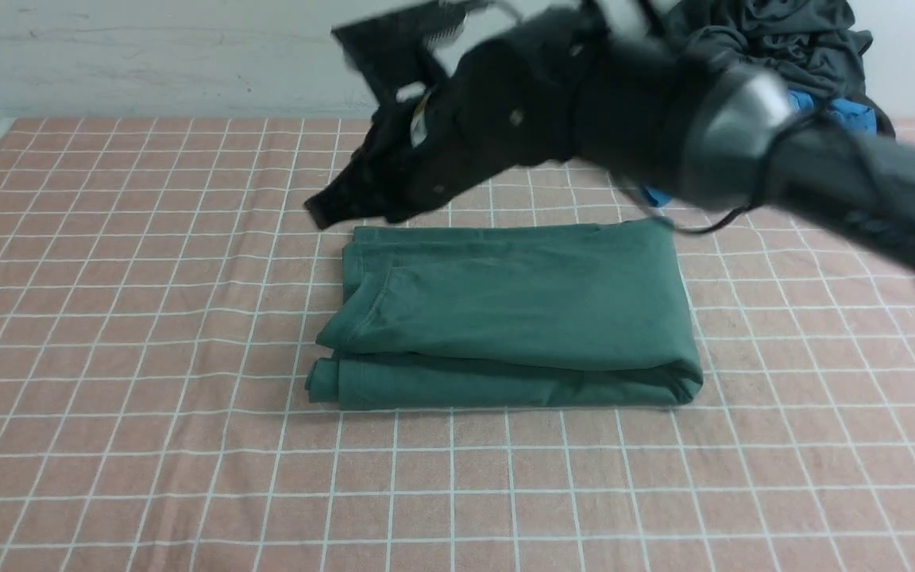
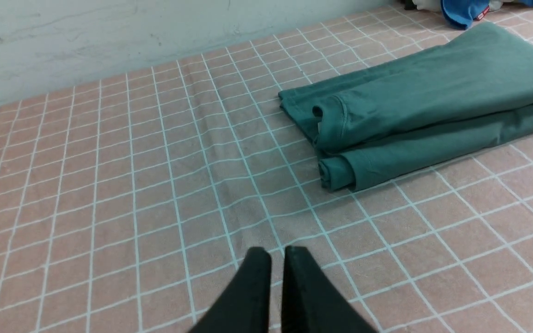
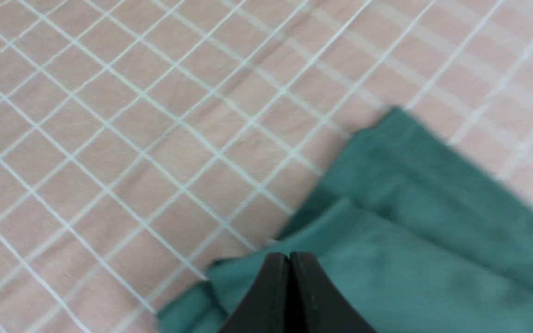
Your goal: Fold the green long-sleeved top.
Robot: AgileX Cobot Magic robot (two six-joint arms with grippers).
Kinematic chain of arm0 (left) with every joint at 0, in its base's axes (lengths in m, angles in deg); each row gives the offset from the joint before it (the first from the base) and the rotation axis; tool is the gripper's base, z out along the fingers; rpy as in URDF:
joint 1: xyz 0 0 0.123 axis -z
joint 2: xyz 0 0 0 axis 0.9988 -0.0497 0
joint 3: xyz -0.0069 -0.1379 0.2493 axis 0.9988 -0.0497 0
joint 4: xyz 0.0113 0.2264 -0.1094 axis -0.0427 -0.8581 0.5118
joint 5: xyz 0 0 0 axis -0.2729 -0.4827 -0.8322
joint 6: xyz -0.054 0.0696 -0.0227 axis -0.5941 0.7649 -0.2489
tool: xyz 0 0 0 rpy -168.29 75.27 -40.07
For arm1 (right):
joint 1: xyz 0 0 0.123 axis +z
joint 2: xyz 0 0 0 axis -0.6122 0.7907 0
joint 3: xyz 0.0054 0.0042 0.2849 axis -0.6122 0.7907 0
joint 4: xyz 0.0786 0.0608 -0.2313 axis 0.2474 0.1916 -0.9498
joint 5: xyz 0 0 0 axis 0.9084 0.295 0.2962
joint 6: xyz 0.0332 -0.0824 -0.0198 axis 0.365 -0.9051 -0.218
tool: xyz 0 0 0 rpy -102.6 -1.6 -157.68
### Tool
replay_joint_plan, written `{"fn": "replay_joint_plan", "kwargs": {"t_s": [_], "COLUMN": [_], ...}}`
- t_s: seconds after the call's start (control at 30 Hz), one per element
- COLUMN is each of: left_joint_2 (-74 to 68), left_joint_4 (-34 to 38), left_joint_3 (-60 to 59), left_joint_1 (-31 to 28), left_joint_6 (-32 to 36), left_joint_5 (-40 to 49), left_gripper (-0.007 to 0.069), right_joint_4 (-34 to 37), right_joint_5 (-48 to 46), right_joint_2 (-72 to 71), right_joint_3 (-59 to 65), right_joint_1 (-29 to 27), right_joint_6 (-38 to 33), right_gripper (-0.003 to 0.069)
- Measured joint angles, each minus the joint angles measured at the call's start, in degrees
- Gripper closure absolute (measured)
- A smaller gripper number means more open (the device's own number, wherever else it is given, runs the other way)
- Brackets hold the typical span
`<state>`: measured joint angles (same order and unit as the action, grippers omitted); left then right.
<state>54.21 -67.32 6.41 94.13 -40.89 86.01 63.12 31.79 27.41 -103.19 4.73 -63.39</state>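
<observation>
The green long-sleeved top [image 1: 521, 310] lies folded into a thick rectangle in the middle of the checked cloth, its layered edges to the left. It also shows in the left wrist view [image 2: 433, 101] and the right wrist view [image 3: 433, 240]. My right arm reaches across from the right, blurred. The right gripper [image 1: 321, 210] hangs high above the top's far left corner, shut with nothing between its tips [image 3: 288, 254]. My left gripper [image 2: 277, 252] is shut and empty, hovering over bare cloth well to the near left of the top. It is out of the front view.
A heap of dark grey clothing [image 1: 783, 40] with a bright blue garment [image 1: 847, 111] sits at the back right, close behind the right arm. A pale wall [image 1: 148, 56] runs along the far edge. The pink checked cloth [image 1: 148, 318] covers the table.
</observation>
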Motion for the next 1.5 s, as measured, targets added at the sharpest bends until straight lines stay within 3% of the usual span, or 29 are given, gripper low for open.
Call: {"fn": "replay_joint_plan", "kwargs": {"t_s": [0.13, 0.27, 0.43, 0.63, 0.73, 1.03, 1.33, 1.5], "left_joint_2": [0.0, 0.0, 0.0, 0.0, 0.0, 0.05, 0.12, 0.12], "left_joint_4": [0.12, 0.25, 0.27, 0.27, 0.27, 0.27, 0.69, 0.74], "left_joint_3": [-0.36, -0.38, -0.38, -0.38, -0.38, -0.44, -0.44, -0.44], "left_joint_1": [0.52, 0.52, 0.52, 0.52, 0.52, 0.52, 0.52, 0.52], "left_joint_6": [-0.17, -0.27, -0.27, -0.27, -0.27, -0.27, -0.27, -0.27], "left_joint_5": [-4.48, -9.92, -10.5, -10.5, -10.53, -10.61, -10.52, -10.48], "left_gripper": [0.0594, 0.0594, 0.0594, 0.0594, 0.0594, 0.0594, 0.0594, 0.0594], "right_joint_4": [-9.56, -9.75, -8.01, -7.61, -7.61, -7.61, -8.06, -3.0], "right_joint_5": [-12.15, -12.89, 5.29, 35.53, 40.98, 38.92, 34.9, 36.99], "right_joint_2": [-10.59, -24.39, -46.6, -75.43, -85.05, -110.1, -109.82, -111.36], "right_joint_3": [2.38, 18.17, 48.15, 80.85, 90.64, 104.99, 108.16, 111.61], "right_joint_1": [0.11, 0.11, 0.11, 0.11, 0.11, 0.11, -0.81, -12.64], "right_joint_6": [0.0, 0.0, 0.69, 7.1, 9.31, 10.51, 10.51, 9.04], "right_gripper": [0.0673, 0.0673, 0.0673, 0.0673, 0.0673, 0.0673, 0.0673, 0.0673]}}
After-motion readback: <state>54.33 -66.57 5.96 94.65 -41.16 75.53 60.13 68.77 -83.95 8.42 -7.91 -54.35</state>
